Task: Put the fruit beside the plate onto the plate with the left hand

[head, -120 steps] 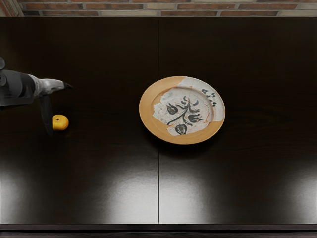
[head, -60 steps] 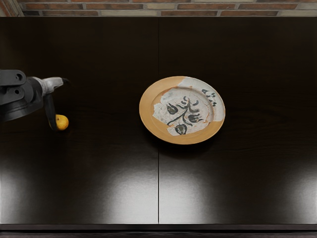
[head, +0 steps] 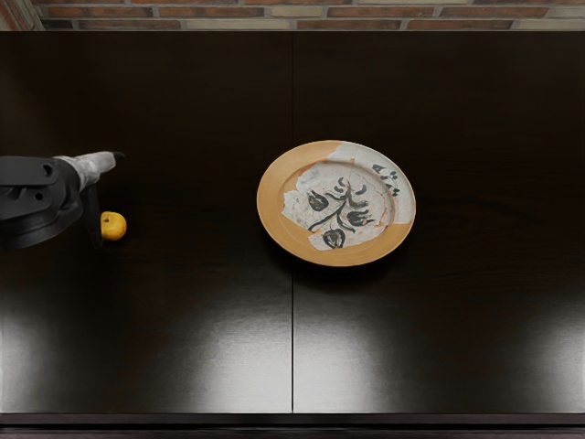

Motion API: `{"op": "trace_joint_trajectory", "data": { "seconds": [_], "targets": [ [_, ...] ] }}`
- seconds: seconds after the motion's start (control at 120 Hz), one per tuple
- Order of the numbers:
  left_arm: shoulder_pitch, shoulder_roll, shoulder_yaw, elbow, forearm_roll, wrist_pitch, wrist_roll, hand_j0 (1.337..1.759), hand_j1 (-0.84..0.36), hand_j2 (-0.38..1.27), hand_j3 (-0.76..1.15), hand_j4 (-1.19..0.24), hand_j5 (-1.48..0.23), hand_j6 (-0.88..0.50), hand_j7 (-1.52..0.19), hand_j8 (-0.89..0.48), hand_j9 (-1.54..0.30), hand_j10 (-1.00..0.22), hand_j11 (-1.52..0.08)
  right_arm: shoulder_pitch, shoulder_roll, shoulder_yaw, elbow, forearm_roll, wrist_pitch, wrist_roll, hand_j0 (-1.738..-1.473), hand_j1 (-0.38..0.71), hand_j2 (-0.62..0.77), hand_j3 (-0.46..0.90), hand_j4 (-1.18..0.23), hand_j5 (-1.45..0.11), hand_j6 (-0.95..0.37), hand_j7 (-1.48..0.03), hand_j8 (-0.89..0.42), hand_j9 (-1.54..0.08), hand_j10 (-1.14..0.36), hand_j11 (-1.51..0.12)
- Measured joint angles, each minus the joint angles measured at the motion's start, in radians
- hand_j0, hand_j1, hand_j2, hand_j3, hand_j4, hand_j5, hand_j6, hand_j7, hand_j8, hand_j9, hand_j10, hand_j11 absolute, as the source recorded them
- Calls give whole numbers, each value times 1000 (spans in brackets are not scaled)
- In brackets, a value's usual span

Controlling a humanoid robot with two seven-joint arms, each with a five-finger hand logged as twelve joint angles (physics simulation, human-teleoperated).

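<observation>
Small round orange fruit on the dark worktop, well apart from the plate and off to its left; not yet lifted. Left hand just beside it, above and to the left, arm reaching in from the picture's left edge. Cannot tell whether spread or closed: too dark against the worktop.

Probably light, firm under a thin peel, smooth, and apt to roll or squirt out of a loose pinch. Best to grip across the widest part from opposite sides, low enough to cup it, with gentle pressure. Plate likely brittle, so set down softly rather than drop.
</observation>
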Motion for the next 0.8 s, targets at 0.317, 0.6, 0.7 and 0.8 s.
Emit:
{"op": "trace_joint_trajectory", "data": {
  "seconds": [0.317,0.6,0.7,0.8],
  "targets": [
    [6,-19,42,-11,13,28,0,1658,155,34,0,-164,-211,-165,-211,-165,-211,-164,-211,0,0,0,0,0,0,0,-1658,-320,-5,0,-24,-31,-24,-31,-24,-31,-24,-31],
    [14,-26,55,-15,36,46,0,1658,17,57,0,-280,-362,-281,-362,-281,-362,-280,-361,0,0,0,0,0,0,0,-1658,-320,-5,0,-24,-31,-24,-31,-24,-31,-24,-31],
    [16,-26,61,-21,47,73,0,1658,-2,60,0,-295,-382,-296,-381,-296,-381,-295,-381,0,0,0,0,0,0,0,-1658,-320,-5,0,-24,-31,-24,-31,-24,-31,-24,-31],
    [20,-26,64,-28,60,100,0,1658,-13,62,0,-304,-394,-305,-394,-305,-394,-304,-393,0,0,0,0,0,0,0,-1658,-320,-5,0,-24,-31,-24,-31,-24,-31,-24,-31]
  ]
}}
